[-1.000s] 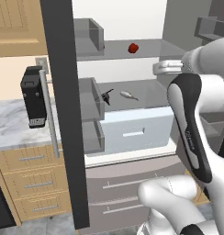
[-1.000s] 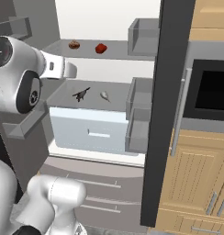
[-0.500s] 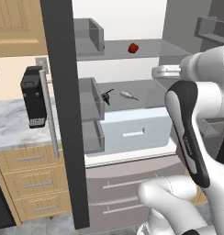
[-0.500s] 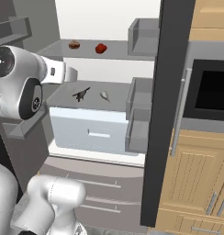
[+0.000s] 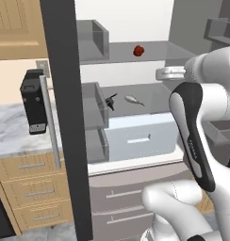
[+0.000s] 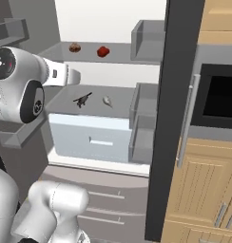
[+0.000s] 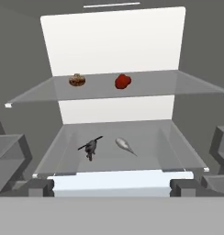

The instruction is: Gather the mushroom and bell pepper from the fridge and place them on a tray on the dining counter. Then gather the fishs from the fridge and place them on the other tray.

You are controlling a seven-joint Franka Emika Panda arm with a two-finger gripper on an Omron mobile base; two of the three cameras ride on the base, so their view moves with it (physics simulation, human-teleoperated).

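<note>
Jaws stand fully apart and hold nothing; the gripper touches no food and hangs at the mouth of the open fridge, looking straight in at its shelves. In the hand view the finger tips are hard to make out at the bottom edge.

Nearest ahead, on the lower glass shelf above the pale drawer, lie the two fishs: a dark one with fins sticking out and, just beside it but apart, a pale slim one. Both look stiff yet slick and narrow, so a grip across the thickest part of the body, with the jaws set crosswise to its length, would likely hold best; the thin tail would probably slip out.

On the upper shelf sit the mushroom and the pepper, near each other, not touching. By the task these go first. The mushroom is a small light lump, likely to be nudged away by one finger, so the jaws should straddle it evenly and close around its widest part. The pepper is rounder, smooth and firm; it may roll, and a hold across its middle seems safest.

No tray shows in these views.
</note>
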